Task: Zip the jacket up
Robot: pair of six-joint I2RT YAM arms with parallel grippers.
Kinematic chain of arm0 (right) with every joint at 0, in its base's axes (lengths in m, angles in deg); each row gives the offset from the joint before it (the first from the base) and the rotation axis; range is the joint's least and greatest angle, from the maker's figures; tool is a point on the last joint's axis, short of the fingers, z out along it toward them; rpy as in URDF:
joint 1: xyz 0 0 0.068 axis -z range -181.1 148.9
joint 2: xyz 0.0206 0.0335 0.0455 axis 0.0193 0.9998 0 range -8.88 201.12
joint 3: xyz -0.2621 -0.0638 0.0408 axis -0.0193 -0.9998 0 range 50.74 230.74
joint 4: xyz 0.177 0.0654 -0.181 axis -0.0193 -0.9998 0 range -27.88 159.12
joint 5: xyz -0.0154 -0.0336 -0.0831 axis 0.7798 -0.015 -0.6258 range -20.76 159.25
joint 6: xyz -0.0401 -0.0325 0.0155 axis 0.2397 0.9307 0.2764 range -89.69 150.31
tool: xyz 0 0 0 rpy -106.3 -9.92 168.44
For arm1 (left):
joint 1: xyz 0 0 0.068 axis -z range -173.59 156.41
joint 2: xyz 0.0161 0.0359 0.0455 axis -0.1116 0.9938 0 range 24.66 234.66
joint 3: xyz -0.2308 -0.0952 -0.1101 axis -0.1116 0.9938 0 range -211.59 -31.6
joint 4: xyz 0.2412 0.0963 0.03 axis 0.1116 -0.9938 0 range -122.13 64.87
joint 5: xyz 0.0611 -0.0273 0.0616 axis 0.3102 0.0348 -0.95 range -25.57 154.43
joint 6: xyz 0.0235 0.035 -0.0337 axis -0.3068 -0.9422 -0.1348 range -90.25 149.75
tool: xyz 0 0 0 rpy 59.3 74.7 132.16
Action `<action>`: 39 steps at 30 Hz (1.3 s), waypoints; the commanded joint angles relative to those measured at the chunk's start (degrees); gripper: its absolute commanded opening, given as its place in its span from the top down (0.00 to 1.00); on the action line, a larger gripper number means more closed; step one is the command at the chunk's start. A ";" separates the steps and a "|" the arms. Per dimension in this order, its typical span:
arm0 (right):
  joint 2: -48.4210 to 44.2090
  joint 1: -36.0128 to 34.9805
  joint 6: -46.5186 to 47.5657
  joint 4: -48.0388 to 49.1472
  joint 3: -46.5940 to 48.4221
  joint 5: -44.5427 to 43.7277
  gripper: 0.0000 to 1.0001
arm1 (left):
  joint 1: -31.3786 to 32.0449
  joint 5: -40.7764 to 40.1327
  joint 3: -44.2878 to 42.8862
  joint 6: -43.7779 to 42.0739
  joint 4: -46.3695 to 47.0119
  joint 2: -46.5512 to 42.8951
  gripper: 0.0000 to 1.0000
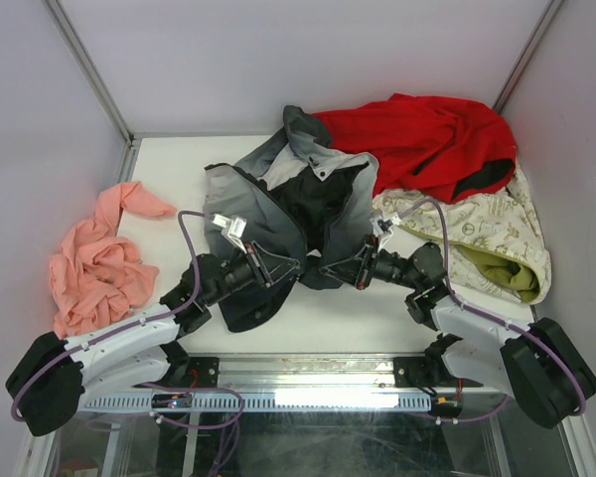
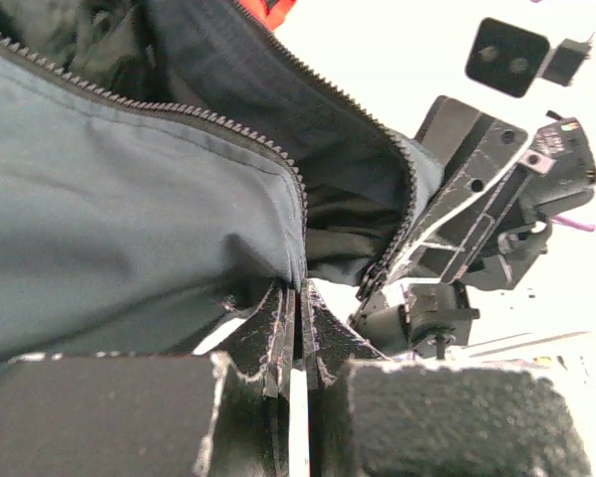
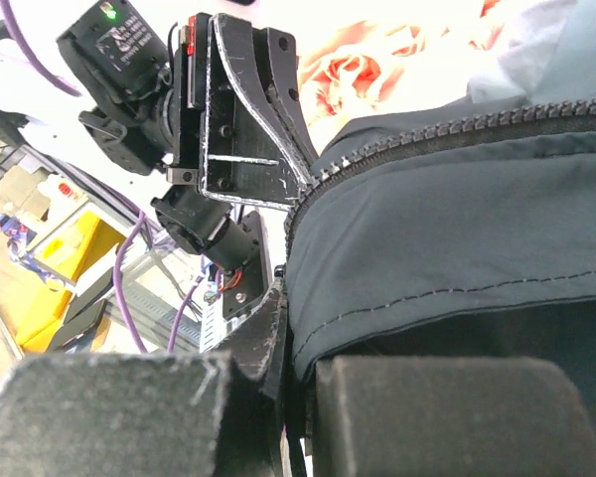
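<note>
Fingers [image 2: 270,336] of left gripper [image 1: 283,266] & right gripper [image 1: 336,268] both pinched shut on hem ends of jacket [image 1: 298,204], mid-bench [image 1: 169,169], zip [image 2: 179,111] teeth wide apart, so prob. nothing zipped yet, whole run left.

Four cloth items: one jacket [image 1: 246,199], one red garment [image 1: 427,144], one cream patterned cloth [image 1: 482,227], one pink cloth [image 1: 94,268]. Two arms: left arm [image 1: 129,338], right arm [image 1: 477,323]. Two grippers: left gripper [image 1: 294,266], right gripper [image 1: 328,268]. One table [image 1: 174,174].
</note>
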 commanded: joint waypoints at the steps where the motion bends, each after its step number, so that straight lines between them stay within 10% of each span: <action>1: 1.45 -0.17 -3.16 10.60 2.23 3.74 1.00 | -0.55 2.80 2.85 1.11 23.27 0.85 1.00; 39: 7.24 -2.40 -7.83 22.79 5.13 6.28 1.00 | -0.62 8.92 6.05 0.22 38.99 4.08 1.00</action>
